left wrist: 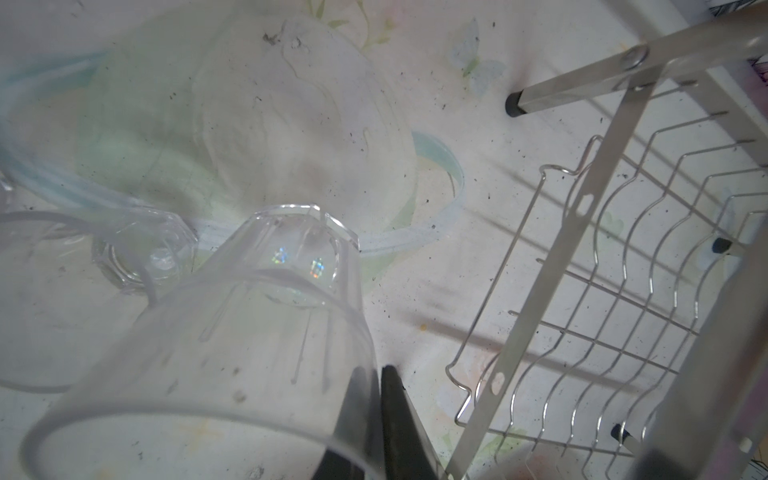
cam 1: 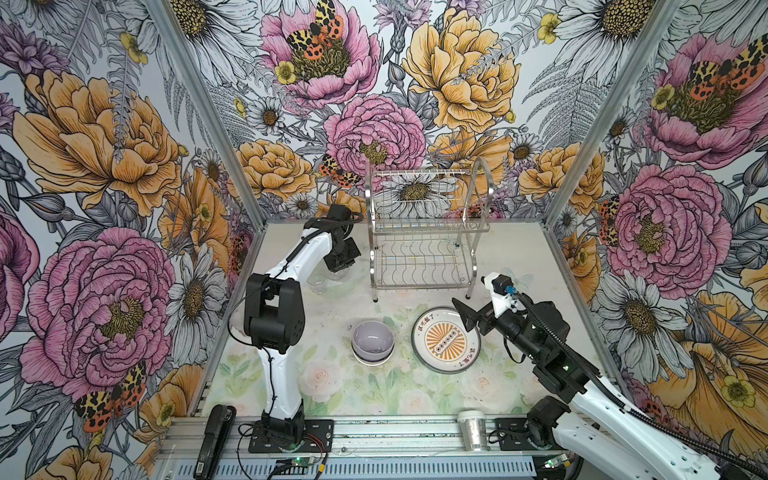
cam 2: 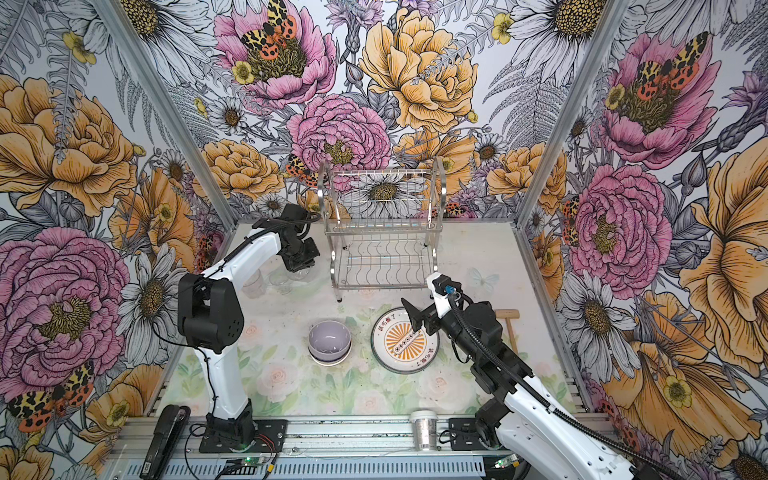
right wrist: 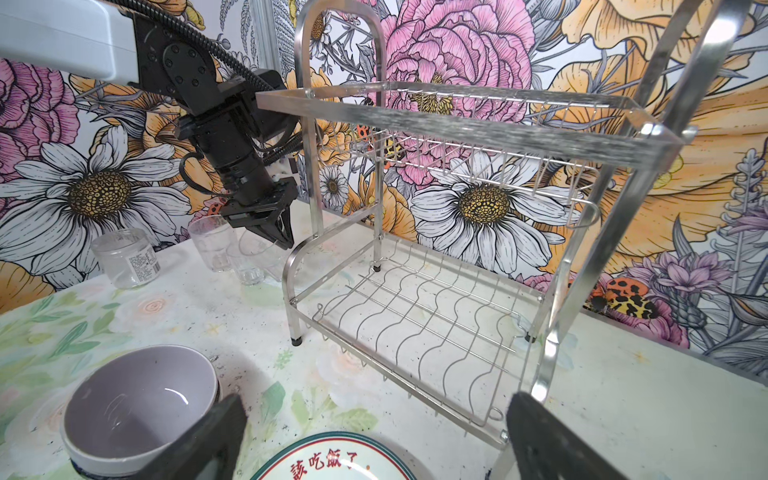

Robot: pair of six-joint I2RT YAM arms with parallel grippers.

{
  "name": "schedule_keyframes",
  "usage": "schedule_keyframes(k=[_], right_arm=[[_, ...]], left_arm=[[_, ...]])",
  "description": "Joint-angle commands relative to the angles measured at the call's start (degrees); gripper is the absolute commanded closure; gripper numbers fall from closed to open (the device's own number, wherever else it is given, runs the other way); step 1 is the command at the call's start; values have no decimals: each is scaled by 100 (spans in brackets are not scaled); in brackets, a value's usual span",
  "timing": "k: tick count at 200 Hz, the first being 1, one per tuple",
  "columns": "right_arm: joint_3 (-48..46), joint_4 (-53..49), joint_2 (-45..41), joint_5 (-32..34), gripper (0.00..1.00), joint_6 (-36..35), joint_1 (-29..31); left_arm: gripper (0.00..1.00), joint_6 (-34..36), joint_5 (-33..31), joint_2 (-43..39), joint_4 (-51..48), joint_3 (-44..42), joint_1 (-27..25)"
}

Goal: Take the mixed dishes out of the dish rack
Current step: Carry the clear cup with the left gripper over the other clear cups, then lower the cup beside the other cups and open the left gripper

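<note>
The table [cam 1: 353, 395] wore a pale mat printed with roses and leaves, speckled with dark grit. The walls [cam 1: 104, 166] on three sides carried bold wallpaper of big pink and orange blooms.

Reading a top view as a dial from the table's middle, the dish rack [cam 1: 428, 228] stood at 12 o'clock against the back wall, with both its tiers bare. Close in at about 7 o'clock, the lavender bowl [cam 1: 372, 340] sat nested in another bowl. At 4 o'clock the sunburst plate [cam 1: 446, 340] lay flat. Out at 10 o'clock, well away from the rack, stood a labelled jar [right wrist: 124, 259].

My left claw [left wrist: 376, 386] was at 10 o'clock too, clamped tight on the rim of a clear glass [left wrist: 249, 332], one finger inside the wall and one outside. The glass was tilted, its base just beside a second glass [left wrist: 145, 253]. I could not tell whether it touched the mat.

My right claw [right wrist: 374, 399] stood spread as wide as it goes, holding nothing. It hung above the plate's rim on the side nearer the rack, facing the rack.
</note>
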Motion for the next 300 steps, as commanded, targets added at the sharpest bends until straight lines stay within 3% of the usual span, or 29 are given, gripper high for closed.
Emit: schedule_keyframes(k=[1, 185, 232, 300], right_arm=[[-67, 20, -62, 120, 0, 48, 53], [-247, -86, -290, 252, 0, 12, 53], [-247, -45, -239, 243, 0, 28, 53], [-301, 80, -338, 222, 0, 44, 53]], left_arm=[[95, -118, -94, 94, 113, 228, 31], [81, -134, -13, 630, 104, 577, 27], [71, -159, -29, 460, 104, 716, 13], [48, 5, -703, -635, 104, 760, -224]])
